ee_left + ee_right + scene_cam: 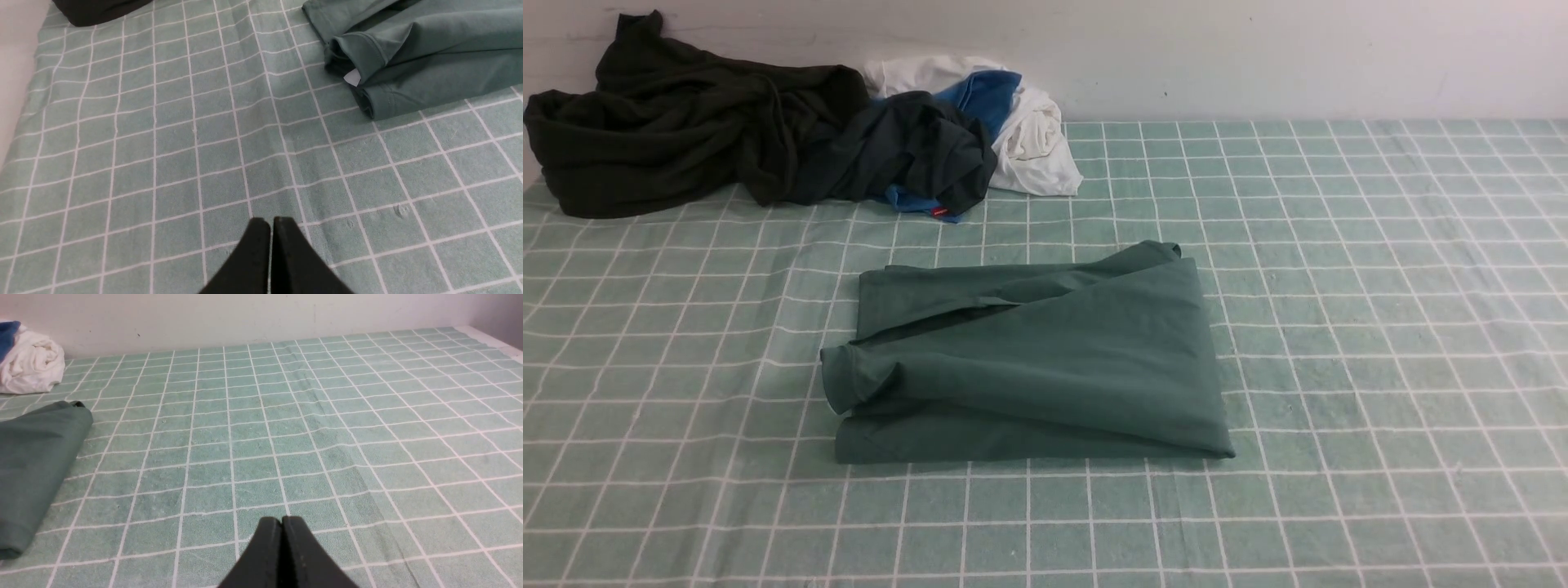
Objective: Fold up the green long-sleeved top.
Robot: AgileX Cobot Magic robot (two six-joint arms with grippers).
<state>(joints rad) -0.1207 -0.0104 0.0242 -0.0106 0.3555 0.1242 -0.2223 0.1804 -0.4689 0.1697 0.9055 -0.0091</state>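
The green long-sleeved top [1045, 359] lies folded into a thick rectangle in the middle of the checked sheet [1380, 327]. A cuffed sleeve end [849, 380] sticks out at its left side. In the left wrist view the top [429, 53] shows a small white label [352, 76] by that cuff. My left gripper [271, 222] hovers shut over bare sheet, well apart from the top, with nothing between its black fingers. The right wrist view has the top [32, 457] at one edge. My right gripper [282, 520] is shut and empty above the sheet. Neither gripper appears in the front view.
A very dark olive-black garment [678, 122] is heaped at the back left against the wall [1258, 49]. Beside it lie a dark navy garment [915, 147] and a white-and-blue bundle [1029, 122]. The sheet's right edge [502, 345] meets a pale ledge.
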